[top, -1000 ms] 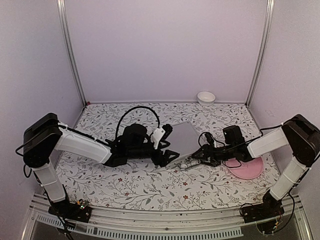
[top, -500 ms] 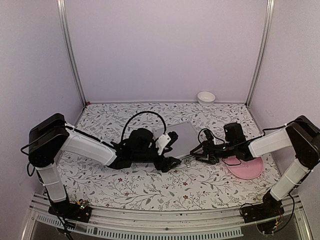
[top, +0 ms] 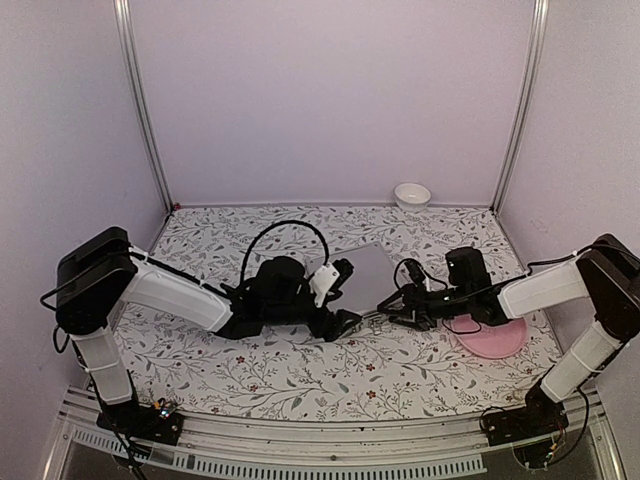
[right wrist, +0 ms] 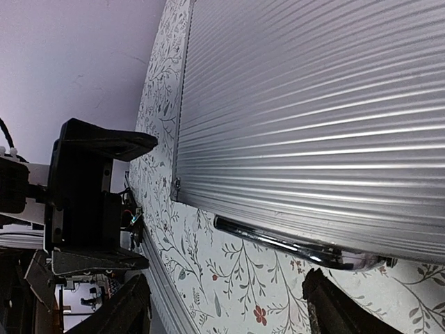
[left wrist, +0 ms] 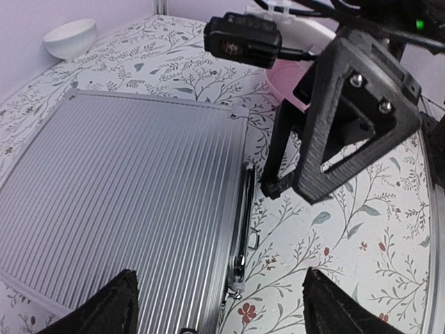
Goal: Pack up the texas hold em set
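The left end effector [top: 345, 296] is spread wide and grasps nothing, its fingers poised over the near edge of the silver case [top: 368, 272]. The right end effector [top: 392, 306] is also released, held close to the case's metal handle [right wrist: 292, 245]. The case lies flat and shut on the flowered bench [top: 300, 370], between the two arms. A pink plate [top: 495, 340] lies to its right, partly under the right arm. A white bowl [top: 412, 194] stands by the back wall.

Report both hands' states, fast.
Left hand: open, holding nothing, at the closed silver case.
Right hand: open, holding nothing, near the case's handle.
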